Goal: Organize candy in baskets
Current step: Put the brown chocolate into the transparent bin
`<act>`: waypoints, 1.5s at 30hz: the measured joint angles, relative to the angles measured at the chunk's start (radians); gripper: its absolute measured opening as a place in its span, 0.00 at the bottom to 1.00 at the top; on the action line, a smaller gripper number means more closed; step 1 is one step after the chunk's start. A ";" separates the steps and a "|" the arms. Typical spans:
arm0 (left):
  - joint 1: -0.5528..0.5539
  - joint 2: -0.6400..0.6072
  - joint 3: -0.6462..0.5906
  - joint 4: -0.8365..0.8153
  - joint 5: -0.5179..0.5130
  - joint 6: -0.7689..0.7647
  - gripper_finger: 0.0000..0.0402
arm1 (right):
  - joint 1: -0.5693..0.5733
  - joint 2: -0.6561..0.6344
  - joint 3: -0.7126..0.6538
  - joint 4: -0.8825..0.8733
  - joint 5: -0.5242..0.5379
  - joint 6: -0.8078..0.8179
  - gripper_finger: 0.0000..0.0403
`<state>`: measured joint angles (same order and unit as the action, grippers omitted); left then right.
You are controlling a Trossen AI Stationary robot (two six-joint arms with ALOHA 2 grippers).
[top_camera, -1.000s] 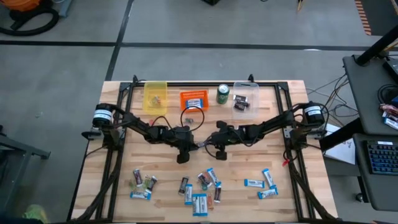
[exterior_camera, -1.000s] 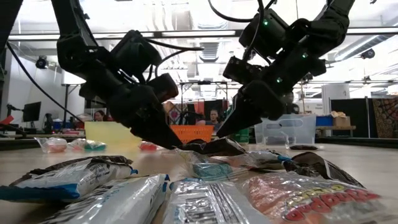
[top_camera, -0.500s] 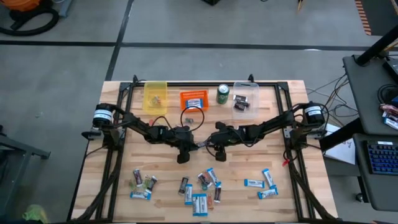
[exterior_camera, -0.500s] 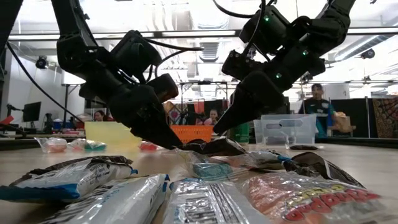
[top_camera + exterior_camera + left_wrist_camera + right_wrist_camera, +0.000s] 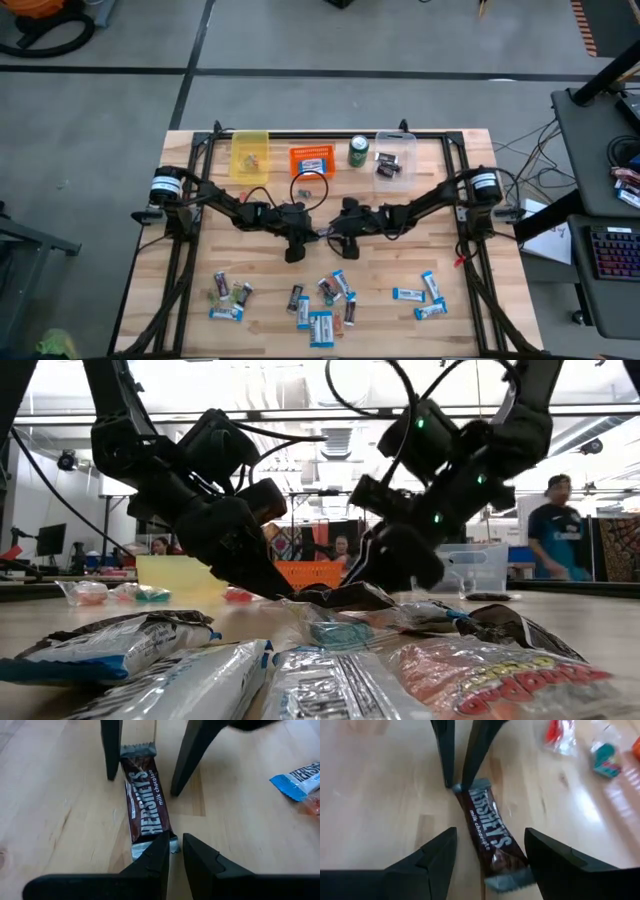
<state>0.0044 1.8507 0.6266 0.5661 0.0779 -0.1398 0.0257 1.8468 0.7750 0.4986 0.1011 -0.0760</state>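
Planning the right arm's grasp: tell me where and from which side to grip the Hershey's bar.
Grip the Hershey's bar across its narrow width near the free crimped end, from above: it lies flat, and the left gripper pinches the other end. The right gripper already straddles it, open.

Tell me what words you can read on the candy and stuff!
"HERSHEY'S milk chocolate": on the dark brown wrapped chocolate bar lying on the wooden table.
"HERSHE...": cut off at the picture's edge, on the blue-and-white wrapped bar.
Print on the front candy wrappers in the low view is too blurred to read.
Labels on the green soda can and the orange plastic basket are too small to read.
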 joint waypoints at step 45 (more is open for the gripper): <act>-0.001 -0.670 -0.001 -0.367 0.013 0.003 0.10 | -0.317 -0.737 -0.011 -0.957 0.291 0.043 0.05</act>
<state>0.0032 1.1808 0.6254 0.1991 0.0907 -0.1372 -0.2909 1.1094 0.7640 -0.4588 0.3919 -0.0330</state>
